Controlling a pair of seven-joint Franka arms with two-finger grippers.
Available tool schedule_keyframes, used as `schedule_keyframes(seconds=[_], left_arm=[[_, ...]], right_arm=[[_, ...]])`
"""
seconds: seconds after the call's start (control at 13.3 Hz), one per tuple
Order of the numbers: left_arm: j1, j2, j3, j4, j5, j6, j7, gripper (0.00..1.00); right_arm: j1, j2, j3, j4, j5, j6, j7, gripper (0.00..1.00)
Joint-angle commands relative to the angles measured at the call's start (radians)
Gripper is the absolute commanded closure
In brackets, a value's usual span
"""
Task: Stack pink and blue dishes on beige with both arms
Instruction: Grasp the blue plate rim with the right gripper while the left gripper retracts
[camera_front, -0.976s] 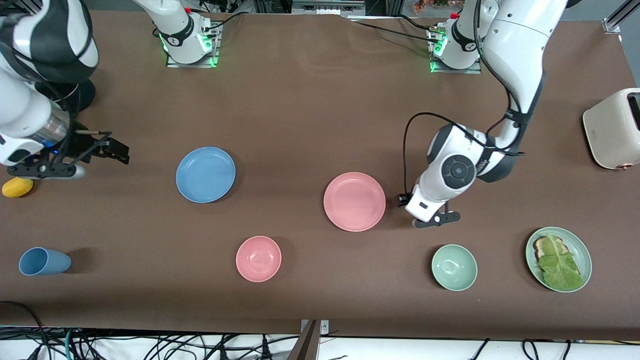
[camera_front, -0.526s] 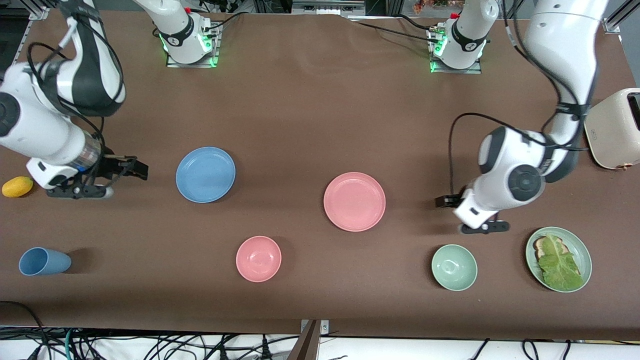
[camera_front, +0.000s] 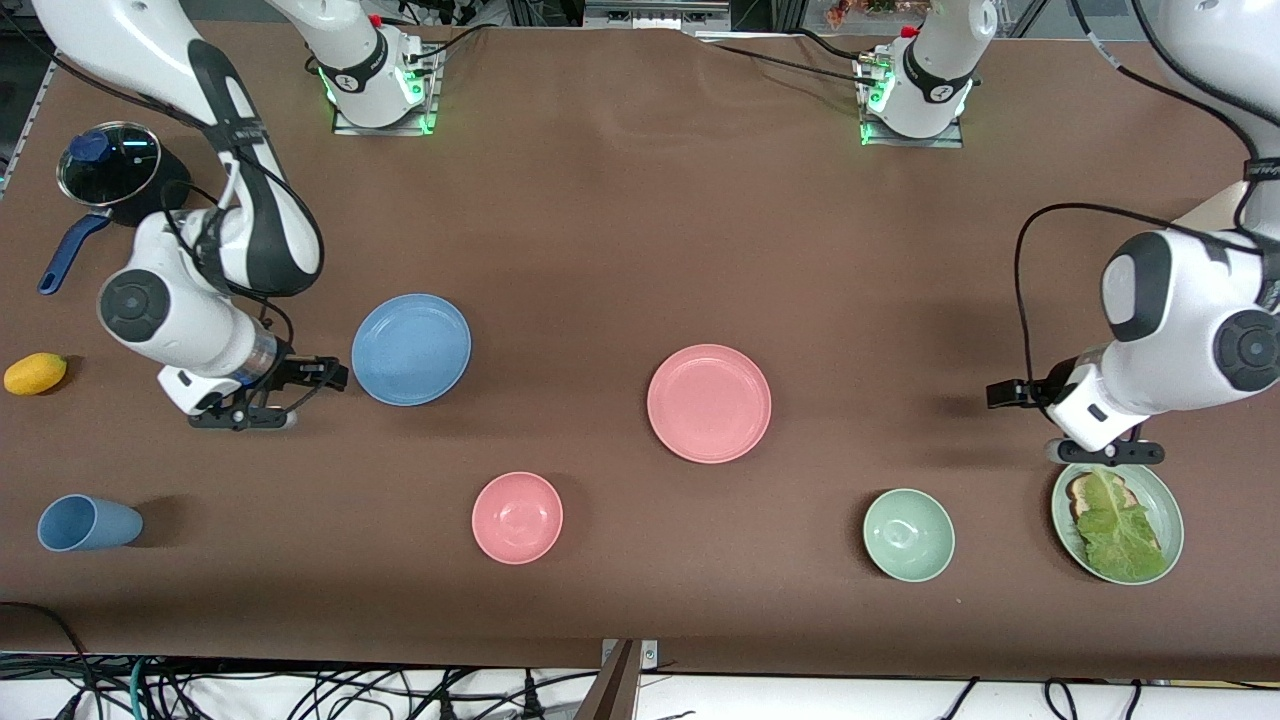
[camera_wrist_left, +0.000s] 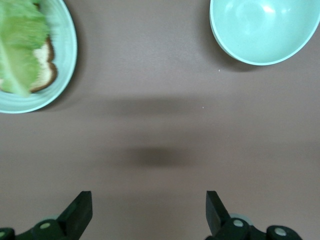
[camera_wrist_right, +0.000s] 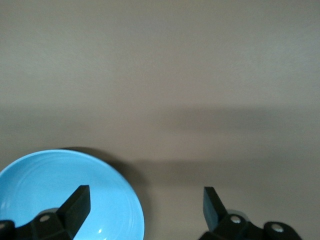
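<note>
The sky-blue plate (camera_front: 411, 349) lies flat on the brown table, and the pale pink plate (camera_front: 709, 403) lies flat nearer the middle. No beige plate shows in any view. My right gripper (camera_front: 325, 376) is open right beside the blue plate's rim, toward the right arm's end of the table. In the right wrist view the blue plate (camera_wrist_right: 110, 205) sits under one finger (camera_wrist_right: 77, 205), with nothing between the jaws. My left gripper (camera_front: 1005, 393) is open and empty (camera_wrist_left: 149, 215) over bare table, well away from the pink plate toward the left arm's end.
A pink bowl (camera_front: 517, 517) and a mint bowl (camera_front: 908, 534) sit nearer the front camera. A green plate with bread and lettuce (camera_front: 1117, 518) lies under the left wrist. A blue cup (camera_front: 88, 523), a yellow fruit (camera_front: 35, 373) and a lidded pot (camera_front: 110, 165) stand at the right arm's end.
The right gripper has swung in toward the blue plate's rim. The left gripper has pulled away from the pink plate toward the green plate with lettuce. The plates have not moved.
</note>
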Motion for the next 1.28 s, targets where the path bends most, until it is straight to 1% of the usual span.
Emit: schedule_keyframes(seconds=[0.0, 0.08, 0.15, 0.23, 0.3, 0.45, 0.53, 0.6, 0.68, 0.75, 0.83, 0.9, 1.13, 1.2], left_arm=[[0.012, -0.086, -0.011, 0.002, 0.017, -0.088, 0.017, 0.00], [0.012, -0.109, -0.011, 0.005, 0.013, -0.108, 0.014, 0.00], [0.012, -0.136, -0.013, 0.028, 0.006, -0.130, 0.008, 0.00], [0.009, -0.158, -0.016, 0.063, 0.006, -0.191, 0.006, 0.00], [0.000, -0.160, -0.013, 0.105, 0.006, -0.246, 0.005, 0.00], [-0.017, -0.202, -0.010, 0.140, 0.005, -0.378, 0.011, 0.00], [-0.029, -0.218, -0.008, 0.162, 0.002, -0.424, 0.009, 0.00], [-0.060, -0.244, 0.009, 0.168, -0.016, -0.458, 0.002, 0.00], [-0.092, -0.268, 0.056, 0.169, -0.038, -0.478, 0.002, 0.00], [-0.110, -0.297, 0.096, 0.169, -0.085, -0.486, -0.004, 0.00], [-0.114, -0.313, 0.128, 0.171, -0.130, -0.498, -0.009, 0.00], [-0.115, -0.324, 0.139, 0.182, -0.127, -0.509, -0.009, 0.00], [-0.117, -0.339, 0.151, 0.186, -0.118, -0.509, -0.003, 0.00], [-0.118, -0.339, 0.142, 0.188, -0.078, -0.509, -0.005, 0.00]], right_arm=[[0.026, 0.008, 0.003, -0.062, -0.006, 0.080, 0.056, 0.00], [0.040, 0.006, 0.003, -0.073, -0.006, 0.077, 0.095, 0.00], [0.054, 0.000, 0.003, -0.089, -0.006, 0.077, 0.133, 0.00], [0.060, -0.008, 0.003, -0.103, -0.006, 0.075, 0.144, 0.00], [0.060, -0.017, 0.003, -0.118, -0.006, 0.075, 0.146, 0.00], [0.059, -0.031, 0.003, -0.154, -0.006, 0.083, 0.144, 0.00], [0.059, -0.040, 0.003, -0.166, -0.006, 0.084, 0.138, 0.00], [0.059, -0.048, 0.003, -0.183, -0.006, 0.089, 0.135, 0.00], [0.059, -0.051, 0.002, -0.201, -0.006, 0.106, 0.133, 0.00], [0.059, -0.051, 0.002, -0.221, -0.006, 0.136, 0.133, 0.01], [0.059, -0.049, 0.000, -0.237, -0.005, 0.158, 0.136, 0.06], [0.059, -0.049, 0.000, -0.240, -0.003, 0.159, 0.144, 0.11], [0.053, -0.045, -0.006, -0.254, -0.005, 0.164, 0.130, 0.24], [0.051, -0.040, -0.006, -0.254, -0.005, 0.170, 0.130, 0.30]])
